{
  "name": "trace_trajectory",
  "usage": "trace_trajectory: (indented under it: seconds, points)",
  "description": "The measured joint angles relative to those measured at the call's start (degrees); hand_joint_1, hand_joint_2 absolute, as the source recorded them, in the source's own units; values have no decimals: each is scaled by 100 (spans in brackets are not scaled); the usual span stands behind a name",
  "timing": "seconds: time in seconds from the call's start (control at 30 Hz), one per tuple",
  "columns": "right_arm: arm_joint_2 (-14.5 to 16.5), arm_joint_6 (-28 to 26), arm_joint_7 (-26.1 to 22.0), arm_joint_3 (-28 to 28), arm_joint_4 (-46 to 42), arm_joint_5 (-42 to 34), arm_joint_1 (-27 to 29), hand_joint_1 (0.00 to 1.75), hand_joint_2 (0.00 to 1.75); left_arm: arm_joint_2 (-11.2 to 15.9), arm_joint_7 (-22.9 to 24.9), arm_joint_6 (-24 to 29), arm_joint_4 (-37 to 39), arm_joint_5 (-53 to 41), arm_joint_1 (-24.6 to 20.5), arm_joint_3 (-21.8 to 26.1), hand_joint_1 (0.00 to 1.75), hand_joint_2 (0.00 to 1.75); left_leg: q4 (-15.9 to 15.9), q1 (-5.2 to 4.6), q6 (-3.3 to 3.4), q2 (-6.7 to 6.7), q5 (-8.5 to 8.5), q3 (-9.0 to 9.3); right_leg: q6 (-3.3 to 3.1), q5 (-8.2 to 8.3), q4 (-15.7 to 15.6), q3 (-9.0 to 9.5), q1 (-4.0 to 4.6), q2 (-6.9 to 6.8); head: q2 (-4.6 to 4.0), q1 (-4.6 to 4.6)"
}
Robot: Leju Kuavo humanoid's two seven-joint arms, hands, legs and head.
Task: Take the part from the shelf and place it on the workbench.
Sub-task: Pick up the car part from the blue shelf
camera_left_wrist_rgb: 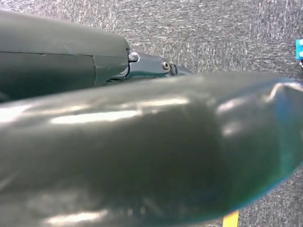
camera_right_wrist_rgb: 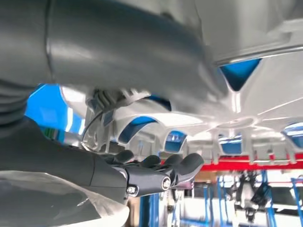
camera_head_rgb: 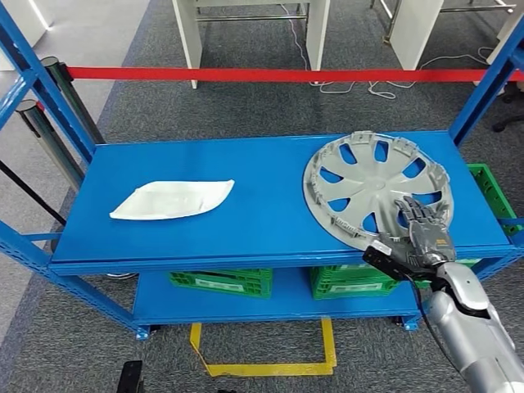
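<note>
Right hand [camera_head_rgb: 426, 233], one silver arm reaching in from lower right, fingers [camera_head_rgb: 415, 213] spread flat over the near rim of one silver hubcap [camera_head_rgb: 371, 184]; actual grasp cannot be told. Hubcap lies at the right end of the blue shelf [camera_head_rgb: 265, 229]. One white plastic part [camera_head_rgb: 173, 199] left. Two green crates [camera_head_rgb: 223, 281] below.

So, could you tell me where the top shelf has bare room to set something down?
Bare blue lies between the white part and the hubcap, and along the back edge. The right end is crowded by the hubcap and right hand.
</note>
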Motion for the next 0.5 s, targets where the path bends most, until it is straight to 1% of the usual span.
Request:
trace_trajectory:
  seconds: [0.03, 0.07, 0.1, 0.13, 0.2, 0.23, 0.27, 0.3, 0.33, 0.37, 0.4, 0.43, 0.47, 0.5]
  points:
    - [-10, 88, -27, -1, 16, -26, -13, 0, 175, 5, 3, 1, 0, -4, -4, 0, 0, 0, -394, -15, 50, 0, 205, 173, 1, -2, 1, 9, 9, 4, 0, 1]
    - [-17, 169, -53, -1, 35, -48, -32, 0, 175, 12, 3, 4, 0, -8, -10, 0, 0, 0, -768, -29, 94, 1, 347, 343, 10, -8, 10, 8, 27, 9, 0, 3]
    - [-25, 257, -79, 0, 60, -70, -49, 0, 175, 16, 3, 8, 0, -11, -18, -1, 0, 0, -1035, -41, 121, 2, 421, 460, 22, -11, 18, 0, 36, 12, 0, 5]
    - [-37, 372, -120, 1, 94, -101, -70, 0, 175, 19, 3, 11, 0, -13, -24, -1, 0, 0, -1164, -55, 135, 2, 429, 509, 44, -11, 25, -15, 37, 12, 0, 8]
    - [-83, 689, -251, 7, 175, -190, -128, 0, 175, 15, 3, 16, 0, -17, -20, -1, 0, 0, -1217, -64, 146, 3, 421, 518, 106, -2, 20, -32, 23, 13, 0, 6]
    - [-111, 852, -325, 11, 221, -236, -171, 0, 175, 16, 3, 17, 0, -17, -17, 0, 0, 0, -1238, -59, 166, 5, 438, 526, 145, -18, 35, -50, 14, 12, 0, 9]
    - [-142, 985, -386, 16, 273, -277, -222, 0, 175, 19, 3, 18, 0, -17, -20, 0, 0, 0, -1262, -46, 187, 8, 454, 536, 182, -82, 114, -93, 10, 10, 0, 17]
    - [-168, 1088, -436, 24, 328, -312, -273, 0, 175, 23, 3, 18, 0, -16, -29, -1, 0, 0, -1286, -30, 208, 11, 472, 545, 215, -204, 306, -187, 6, 8, 0, 31]
    - [-191, 1169, -480, 37, 394, -347, -316, 0, 175, 28, 2, 18, 0, -16, -40, -1, 0, 0, -1290, -28, 219, 12, 480, 545, 243, -368, 603, -330, -4, 4, 0, 43]
    - [-210, 1244, -522, 53, 456, -378, -349, 0, 175, 30, 2, 16, 0, -16, -47, -1, 0, 0, -1288, -27, 227, 13, 483, 540, 265, -539, 963, -496, -12, 2, 0, 51]
    - [-221, 1311, -559, 74, 512, -406, -371, 0, 175, 32, 2, 14, 0, -16, -47, -1, 0, 0, -1287, -28, 231, 13, 484, 536, 281, -662, 1293, -650, -21, 1, 0, 54]
    - [-232, 1366, -586, 93, 560, -426, -394, 0, 175, 32, 1, 12, 0, -16, -43, 0, 0, 0, -1285, -28, 232, 14, 484, 536, 291, -692, 1480, -740, -29, 0, 0, 52]
    - [-239, 1413, -606, 114, 601, -440, -425, 0, 175, 32, 1, 11, 0, -15, -39, 0, 0, 0, -1282, -26, 231, 14, 483, 537, 296, -624, 1470, -734, -37, -1, 0, 54]
    - [-249, 1456, -620, 136, 641, -454, -469, 0, 175, 32, 1, 14, 0, -13, -37, 0, 0, 0, -1279, -23, 228, 14, 481, 541, 294, -467, 1246, -620, -45, -4, 0, 54]
